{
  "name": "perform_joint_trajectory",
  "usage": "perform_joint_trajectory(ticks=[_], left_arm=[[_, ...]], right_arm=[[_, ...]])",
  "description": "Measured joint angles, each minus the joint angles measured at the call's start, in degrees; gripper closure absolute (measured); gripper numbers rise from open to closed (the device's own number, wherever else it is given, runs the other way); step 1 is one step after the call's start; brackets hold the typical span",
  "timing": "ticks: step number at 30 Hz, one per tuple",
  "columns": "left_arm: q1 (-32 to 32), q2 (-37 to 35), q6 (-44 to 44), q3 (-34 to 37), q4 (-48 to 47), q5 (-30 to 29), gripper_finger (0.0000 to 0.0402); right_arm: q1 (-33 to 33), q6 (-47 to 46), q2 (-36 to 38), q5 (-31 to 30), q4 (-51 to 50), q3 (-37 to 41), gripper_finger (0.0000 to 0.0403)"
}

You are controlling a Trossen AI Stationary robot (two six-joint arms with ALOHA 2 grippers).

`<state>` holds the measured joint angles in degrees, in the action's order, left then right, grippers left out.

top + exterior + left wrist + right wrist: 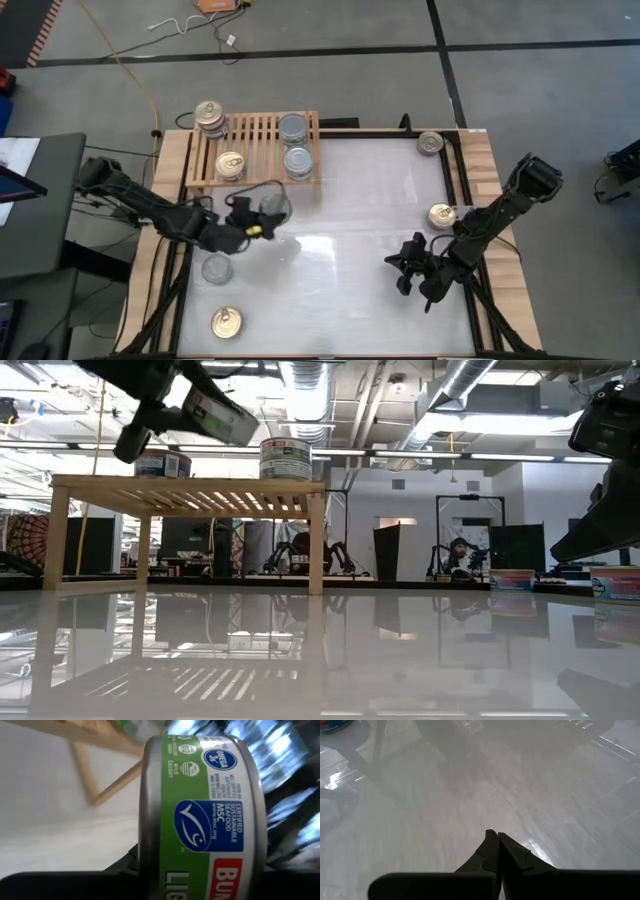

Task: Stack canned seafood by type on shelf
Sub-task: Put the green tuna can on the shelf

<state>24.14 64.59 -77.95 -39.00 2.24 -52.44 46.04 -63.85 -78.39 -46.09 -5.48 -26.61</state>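
while the left end effector hangs at centre left of the high view, its fingers are closed on a green-labelled can held above the desk, in front of the shelf. the left wrist view shows that can filling the frame, with a wooden shelf leg behind it. the right end effector sits at lower right of the high view with its fingers pressed together and holding nothing; the right wrist view shows desk beneath it and part of a can at its upper left corner.

the desk surface is glossy white, bordered by light wood edging, and mirrors the shelf in the low view. on the shelf, at upper left of the high view, stand a gold-topped stack, a single gold-topped can and two silver-topped stacks. on the desk lie a silver-topped can and a gold-topped can at lower left, plus two gold-topped cans along the right edge.

the floor around the desk is grey with dark seams and loose cable. in the low view the room behind shows ceiling ducts, strip lights and other arm rigs.
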Motion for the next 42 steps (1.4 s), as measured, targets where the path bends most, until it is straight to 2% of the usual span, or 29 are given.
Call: perform_joint_trajectory(ticks=[3, 6, 10, 13, 16, 22, 25, 37, 39, 42], left_arm=[[0.0, -2.7, 2.1, 6.1, 13.7, -2.2, 0.0287], [-0.4, -4.2, 2.2, 8.6, 19.6, -4.8, 0.0287], [-2.5, -5.5, -5.5, 9.6, 18.0, -5.2, 0.0282], [-4.2, -6.0, -9.9, 9.6, 17.6, -4.7, 0.0257], [-6.6, -7.2, -10.2, 9.6, 17.7, -3.0, 0.0249], [-10.3, -8.2, -10.5, 9.6, 17.8, -1.8, 0.0271], [-11.9, -8.2, -13.4, 9.6, 17.8, -1.9, 0.0272], [-14.3, -8.1, -14.4, 9.6, 17.8, -1.8, 0.0263], [-14.4, -8.1, -14.4, 9.6, 17.8, -1.9, 0.0263], [-14.4, -8.1, -14.8, 9.5, 17.8, -1.8, 0.0263]], right_arm=[[0.0, -0.1, 0.0, 0.0, 0.2, 0.0, 0.0372], [0.0, -0.1, 0.0, 0.0, 0.4, 0.0, 0.0372], [0.0, -0.1, 0.0, 0.0, 0.4, 0.0, 0.0372], [0.0, 0.0, 0.0, 0.0, 0.4, 0.0, 0.0372], [0.0, 0.0, 0.0, 0.0, 0.6, 0.0, 0.0372], [0.0, 0.8, 0.0, 0.0, 1.5, 0.0, 0.0372], [0.0, 0.9, 0.0, 0.0, 1.5, 0.0, 0.0372], [0.0, 0.9, 0.0, 0.0, 1.8, 0.0, 0.0372], [-0.1, 0.9, 0.0, -0.2, 3.3, 0.0, 0.0372], [-0.9, 2.7, 0.0, -3.7, 8.9, 0.0, 0.0372]])
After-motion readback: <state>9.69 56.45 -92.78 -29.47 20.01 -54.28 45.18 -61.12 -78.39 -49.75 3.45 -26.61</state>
